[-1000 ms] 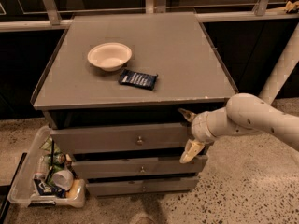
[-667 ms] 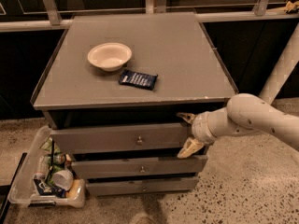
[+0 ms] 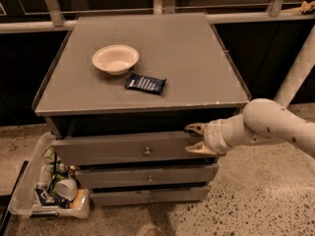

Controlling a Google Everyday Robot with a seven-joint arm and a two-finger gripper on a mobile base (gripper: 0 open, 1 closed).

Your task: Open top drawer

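The top drawer (image 3: 108, 150) is the highest of three grey fronts in the table (image 3: 187, 63), and also the tallest and widest. It sits just under the table's top, with a dark band of shadow between its upper edge and the top's rim. A small round metal knob (image 3: 146, 152) is fixed at the middle of the front.

The gripper (image 3: 197, 138) is at the right end of this front, well to the right of the knob. Its two pale fingers are spread apart. The upper finger (image 3: 195, 128) lies by the front's top edge and the lower one (image 3: 199, 149) lies across the front's right end. The drawer's front is clamped between them. The white arm (image 3: 266, 124) reaches in from the right.

Below it are the middle drawer (image 3: 118, 177) and the bottom drawer (image 3: 123, 197), both shorter and narrower, each with its own knob.

On the table, a cream bowl (image 3: 115, 59) stands upright toward the back left. A dark blue packet (image 3: 145, 83) lies flat just in front of it and to its right, apart from it.

On the speckled floor (image 3: 256, 195) to the left of the table stands a clear plastic bin (image 3: 22, 193) holding cans, a cup and wrappers.
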